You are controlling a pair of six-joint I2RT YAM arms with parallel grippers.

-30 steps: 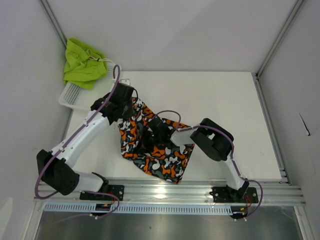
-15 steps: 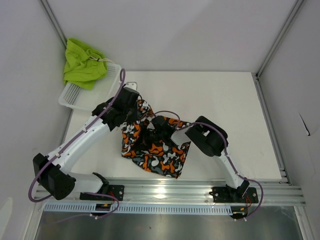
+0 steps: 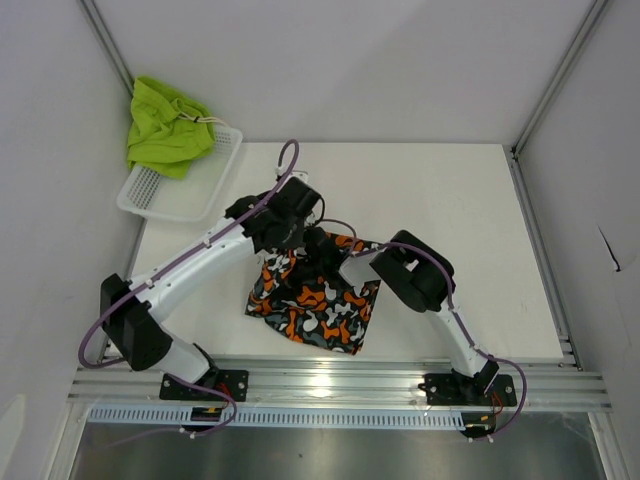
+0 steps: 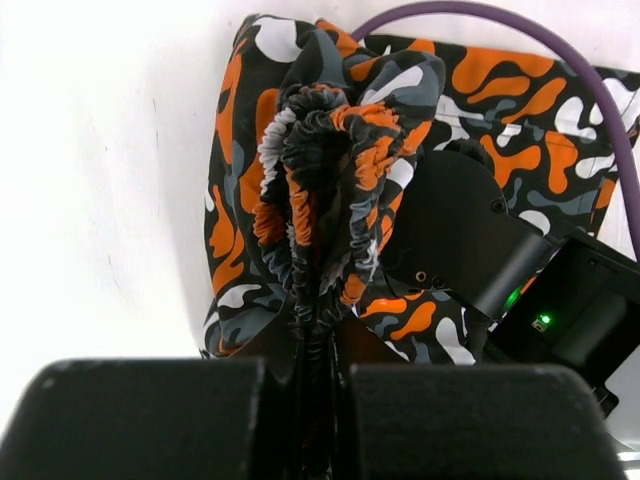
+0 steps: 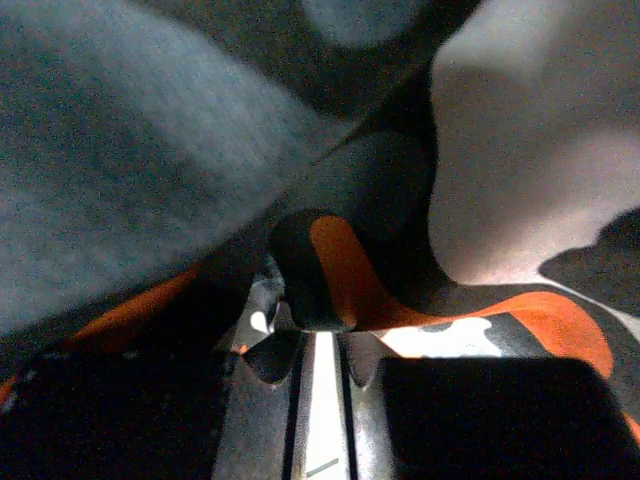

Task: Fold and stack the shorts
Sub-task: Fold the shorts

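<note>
The camo shorts (image 3: 318, 305) lie on the white table near the front, partly folded over. My left gripper (image 3: 287, 218) is shut on their gathered elastic waistband (image 4: 318, 190) and holds it up above the rest of the fabric; the left gripper (image 4: 320, 375) shows this closely in its wrist view. My right gripper (image 3: 318, 245) sits right beside it at the shorts' far edge, its jaws nearly closed on a fold of camo fabric (image 5: 320, 270). The lime green shorts (image 3: 165, 125) lie bunched in the far left corner, draped over the basket.
The white mesh basket (image 3: 185, 188) stands at the table's far left edge. A purple cable (image 4: 480, 20) loops over the left arm. The right arm's black body (image 4: 470, 230) is close to the left gripper. Walls enclose the table.
My left gripper has moved right, carrying the waistband over to the right gripper. The camo shorts have shifted a little. The right gripper has hardly moved.
</note>
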